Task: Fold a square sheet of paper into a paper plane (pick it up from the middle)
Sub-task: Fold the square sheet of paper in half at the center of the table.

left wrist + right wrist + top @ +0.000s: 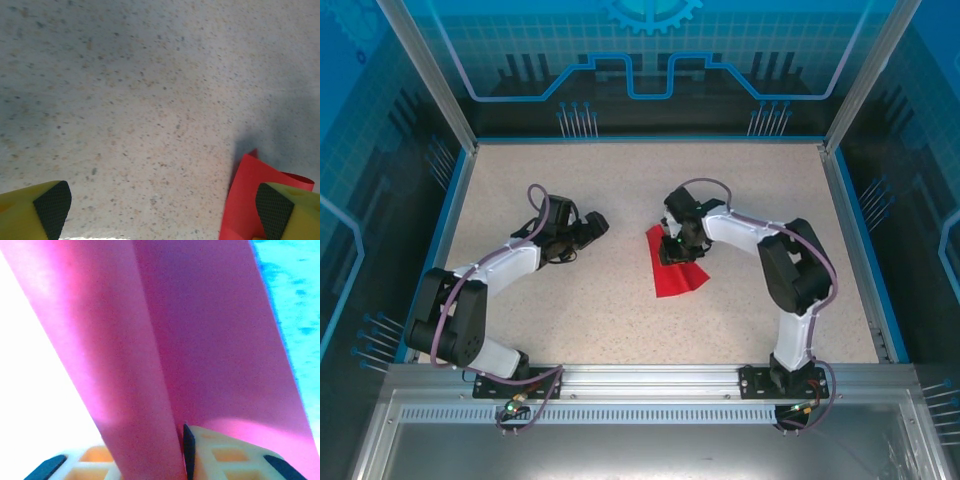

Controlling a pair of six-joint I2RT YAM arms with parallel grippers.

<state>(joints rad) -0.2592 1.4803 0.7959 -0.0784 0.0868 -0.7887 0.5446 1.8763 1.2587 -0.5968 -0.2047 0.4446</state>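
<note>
I'm closing on the square sheet of paper (678, 277) with the right end effector (672, 243), mid-surface (620, 320) — left end effector (592, 228) hanging open nearby. I'm risking a tear or skewed crease if it slips.

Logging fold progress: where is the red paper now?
In the top view the red paper sits right of centre on the table, with the right tool closing on its upper part; the open left tool is apart to its left.

Robot lab cell. Speckled table (620, 310) boxed by aluminium posts (425, 70) and blue circuit-print panels (650, 50); left arm (500, 265) and right arm (790, 270) bolted to a metal rail (650, 378).
</note>
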